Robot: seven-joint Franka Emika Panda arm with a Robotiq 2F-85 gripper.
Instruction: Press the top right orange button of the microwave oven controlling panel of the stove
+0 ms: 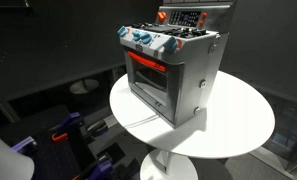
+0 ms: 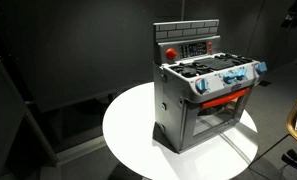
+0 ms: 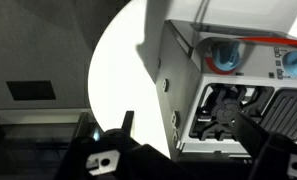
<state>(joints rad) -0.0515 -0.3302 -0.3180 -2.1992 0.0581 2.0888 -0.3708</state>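
My end effector (image 3: 189, 122) is open and holds nothing. In the wrist view its two dark fingers (image 3: 110, 152) stand wide apart at the lower edge, one near the stove's side edge and one over its cooktop. I am above the stove's cooktop and touch nothing, which I take to be an approach pose. I look down on a black burner (image 3: 224, 106) and the blue knobs (image 3: 225, 55). With the jaws spread like this, I judge that one fingertip would have to do the pressing, or the fingers would close first to make a single blunt tip.

The microwave oven controlling panel (image 2: 194, 47) does not show in my wrist view. In both exterior views it stands upright in the raised back panel, behind the burners. Its face looks forward over the cooktop toward the knobs. Its long axis runs level, across the stove's width, with a red round piece (image 2: 171, 53) at one end. The button I need should lie in the top row at the end away from that piece, though the buttons are too small to single out.

The stove stands squarely on the round white worktop (image 1: 240, 128), so a forward press should meet firm backing.
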